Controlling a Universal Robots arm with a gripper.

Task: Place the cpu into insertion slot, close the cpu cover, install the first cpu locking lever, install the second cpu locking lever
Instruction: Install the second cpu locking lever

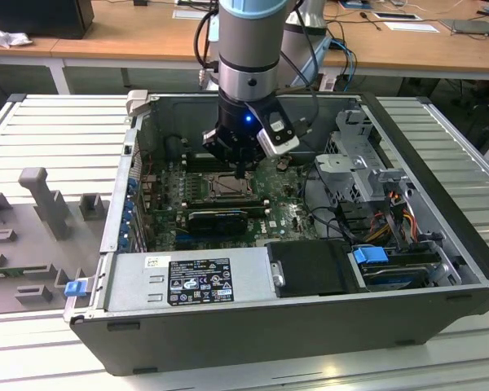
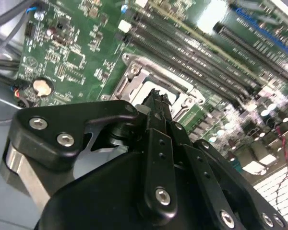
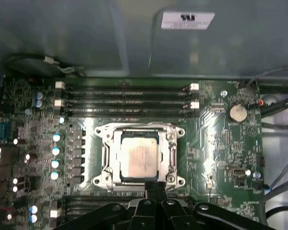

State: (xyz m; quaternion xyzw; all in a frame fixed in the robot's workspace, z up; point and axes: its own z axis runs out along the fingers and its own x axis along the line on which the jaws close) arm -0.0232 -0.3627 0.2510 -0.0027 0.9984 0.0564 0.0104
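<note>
The claw hangs inside an open computer case on the arm, its fingers pressed together into 1 narrow black tip right over the near edge of the slot, with nothing between them. In the first wrist view the tip meets the rim of the slot midway along one side; whether it actually touches the metal is hard to judge. The cpu, a pale square chip, lies flat in the slot, seated square to its edges. The cover, a silver frame with a large window, appears to lie down around the chip, its corners showing at the socket's 4 screws. In the second wrist view the closed fingers rise in front of the slot, and the cpu shows as a light sliver behind them. The green board spreads around the socket, with 4 long memory slots beside it and a round coin battery well apart toward one corner. In the exterior view a memory module stands just beside the socket, nearer the camera, and a grey power supply with a label lines the case's near wall
</note>
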